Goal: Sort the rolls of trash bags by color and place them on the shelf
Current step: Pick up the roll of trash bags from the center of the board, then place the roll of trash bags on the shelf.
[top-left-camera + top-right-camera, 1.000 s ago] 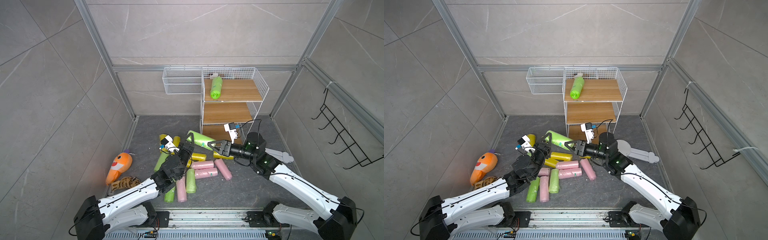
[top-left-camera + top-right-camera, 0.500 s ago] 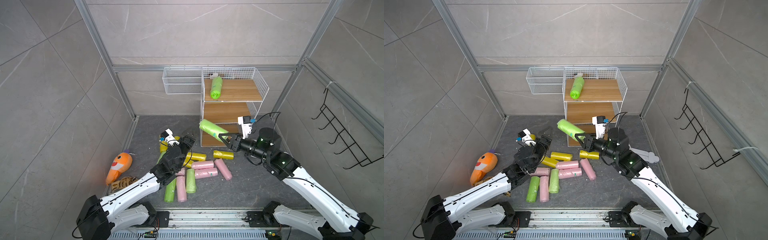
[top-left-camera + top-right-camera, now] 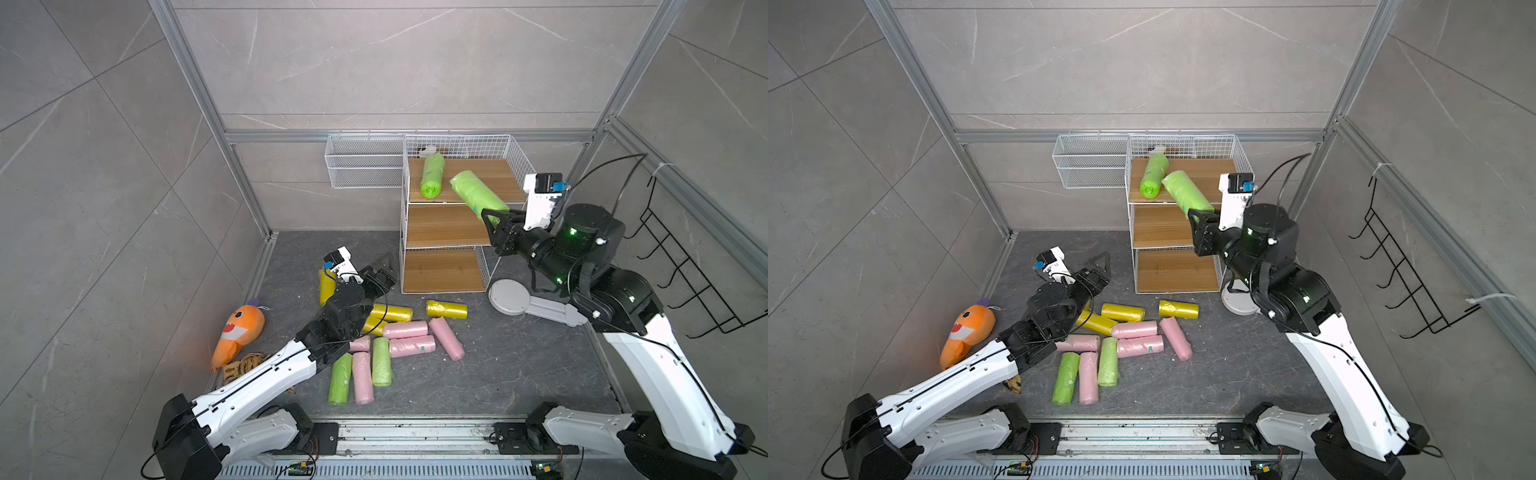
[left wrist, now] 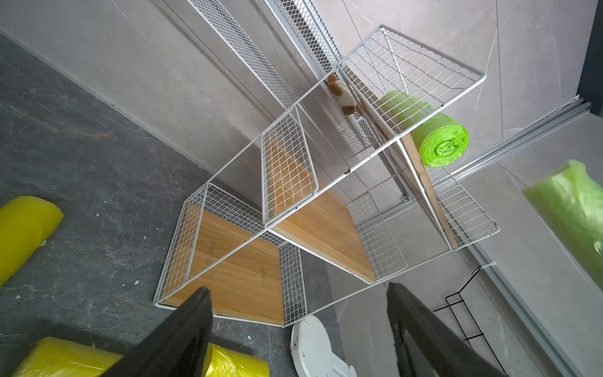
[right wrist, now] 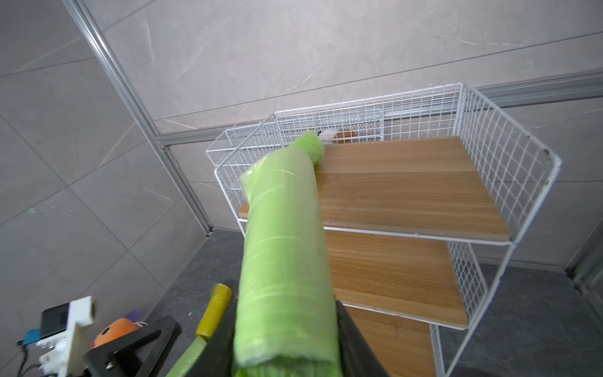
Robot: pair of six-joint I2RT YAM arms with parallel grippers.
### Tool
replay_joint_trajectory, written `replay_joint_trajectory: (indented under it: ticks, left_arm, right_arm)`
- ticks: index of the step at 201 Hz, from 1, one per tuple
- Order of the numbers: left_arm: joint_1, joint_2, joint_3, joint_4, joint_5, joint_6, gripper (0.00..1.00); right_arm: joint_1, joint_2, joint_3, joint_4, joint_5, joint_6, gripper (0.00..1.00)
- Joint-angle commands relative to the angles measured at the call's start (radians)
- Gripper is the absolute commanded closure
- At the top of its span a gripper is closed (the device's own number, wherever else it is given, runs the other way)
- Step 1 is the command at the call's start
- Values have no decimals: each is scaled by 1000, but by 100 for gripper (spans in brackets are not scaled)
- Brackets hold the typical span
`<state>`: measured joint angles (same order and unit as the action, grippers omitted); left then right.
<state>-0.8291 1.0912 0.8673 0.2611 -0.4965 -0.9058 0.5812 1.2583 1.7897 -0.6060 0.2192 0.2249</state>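
Observation:
My right gripper (image 3: pixel 492 218) (image 3: pixel 1200 216) (image 5: pixel 287 342) is shut on one end of a lime green roll (image 3: pixel 478 197) (image 3: pixel 1185 195) (image 5: pixel 284 261). The roll's far end reaches over the front of the top tier of the shelf (image 3: pixel 457 237) (image 5: pixel 408 196). Beside it another green roll (image 3: pixel 432 176) (image 4: pixel 437 140) lies on that tier. My left gripper (image 3: pixel 384 268) (image 3: pixel 1098 268) (image 4: pixel 298 290) hangs open and empty over the floor, left of the shelf's bottom tier. Several yellow (image 3: pixel 446 309), pink (image 3: pixel 405 329) and green (image 3: pixel 340 378) rolls lie on the floor.
An orange plush shark (image 3: pixel 239 332) lies at the left wall. A long white wire basket (image 3: pixel 365 166) hangs left of the shelf. A black hook rack (image 3: pixel 685 282) is on the right wall. A white round-ended part (image 3: pixel 511 297) lies by the shelf's right foot.
The right gripper has risen from above the floor pile to the top tier, carrying the green roll. The left gripper has opened and moved forward a little.

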Motion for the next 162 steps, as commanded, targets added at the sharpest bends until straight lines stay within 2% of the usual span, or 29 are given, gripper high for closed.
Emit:
replay_joint_trajectory:
  ticks: [1, 47, 105, 162]
  left_arm:
    - [4, 22, 76, -15, 35, 90, 14]
    - [4, 103, 181, -92, 145, 194, 13]
    - [4, 135, 194, -86, 191, 201, 13]
    - [4, 133, 189, -86, 206, 204, 13]
  right_arm:
    - [-8, 62, 70, -44, 102, -78, 70]
    - [-42, 153, 148, -35, 199, -115, 70]
    - [-69, 245, 206, -14, 268, -144, 70]
    - [-87, 317, 261, -11, 273, -147, 69]
